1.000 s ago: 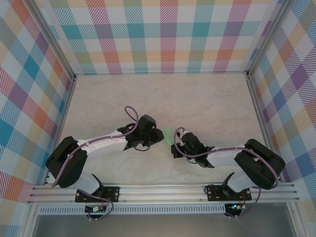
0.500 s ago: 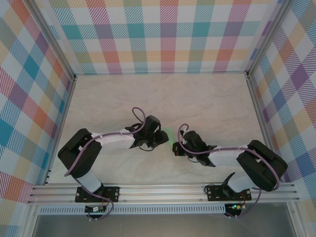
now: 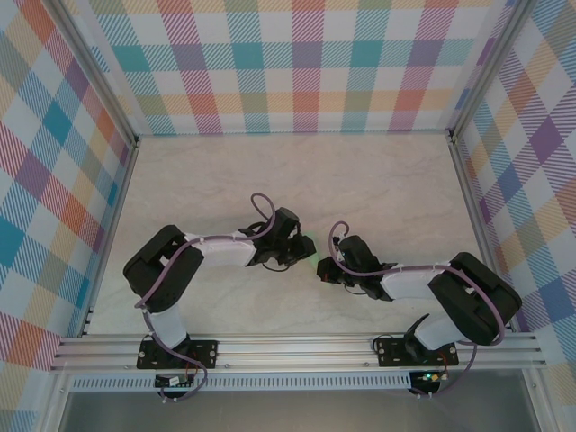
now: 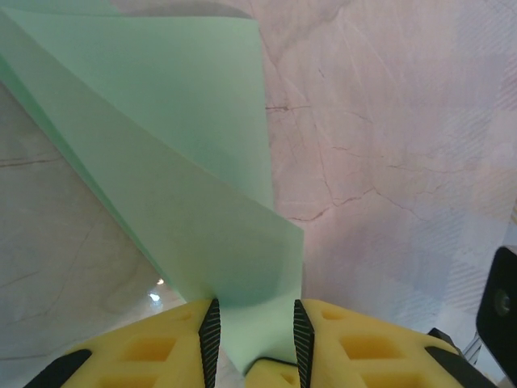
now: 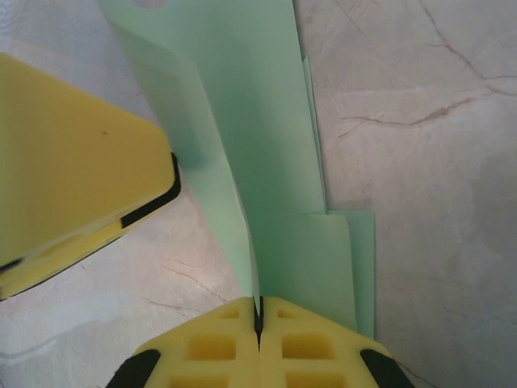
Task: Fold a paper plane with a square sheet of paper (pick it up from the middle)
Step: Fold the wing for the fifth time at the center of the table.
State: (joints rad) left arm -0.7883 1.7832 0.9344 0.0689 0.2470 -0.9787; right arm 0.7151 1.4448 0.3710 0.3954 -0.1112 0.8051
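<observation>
The paper plane [image 3: 309, 242] is a small pale mint-green folded sheet on the marbled table [image 3: 360, 180], between my two grippers. My right gripper [image 5: 258, 311] is shut on the raised edge of a flap of the paper plane [image 5: 250, 121], with the rest of the sheet lying to its right. My left gripper [image 4: 254, 311] is open, its pads apart, with a bent flap of the paper plane [image 4: 178, 153] lying between them. In the right wrist view a yellow finger of the left gripper [image 5: 73, 162] rests beside the paper's left edge. From above, left gripper [image 3: 300, 249] and right gripper [image 3: 322, 267] nearly meet.
Checked walls [image 3: 297, 63] enclose the table on three sides, with metal rails [image 3: 297, 346] along the near edge. Both arms lie low over the table's near middle. Bare marbled surface stretches behind them towards the back wall.
My left arm has swung right and folded inward, bringing its gripper against the paper, which now shows less from above. The right gripper has shifted only slightly and stays shut.
</observation>
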